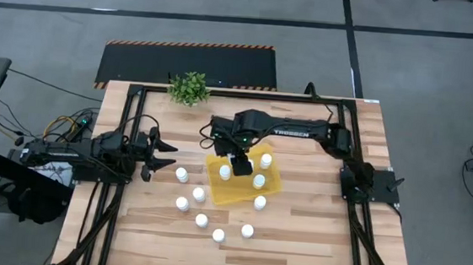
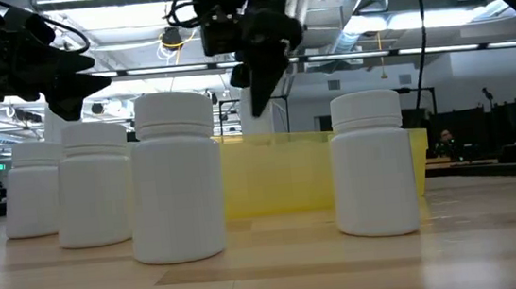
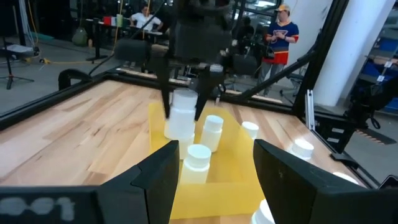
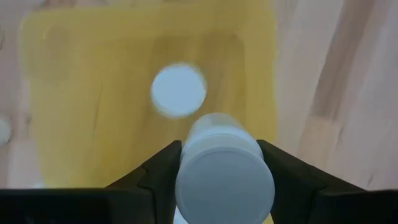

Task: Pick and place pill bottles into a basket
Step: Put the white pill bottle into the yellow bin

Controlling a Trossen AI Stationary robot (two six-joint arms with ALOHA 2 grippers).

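Note:
The yellow basket [image 1: 243,184] lies near the table's middle, with three white pill bottles in it, e.g. [image 1: 266,160], [image 1: 259,182]. Several more bottles stand upright on the wood around its left and near sides, e.g. [image 1: 181,175], [image 1: 247,231]. My right gripper [image 1: 240,161] is over the basket's far part, shut on a pill bottle [image 3: 182,115]. My left gripper [image 1: 165,156] is open and empty, left of the basket, pointing toward it. My right gripper pinches the bottle's upper part, at the cap [image 4: 224,180], between its two fingers [image 3: 166,99]. The fingers come from above, pointing down. The bottle is upright, held up off the basket floor.
A small green potted plant [image 1: 189,86] stands at the table's far edge. Black frame rails [image 1: 357,210] run along the table's left and right sides. People [image 3: 283,31] stand in the room beyond the table. Bare wood [image 1: 319,156] lies right of the basket.

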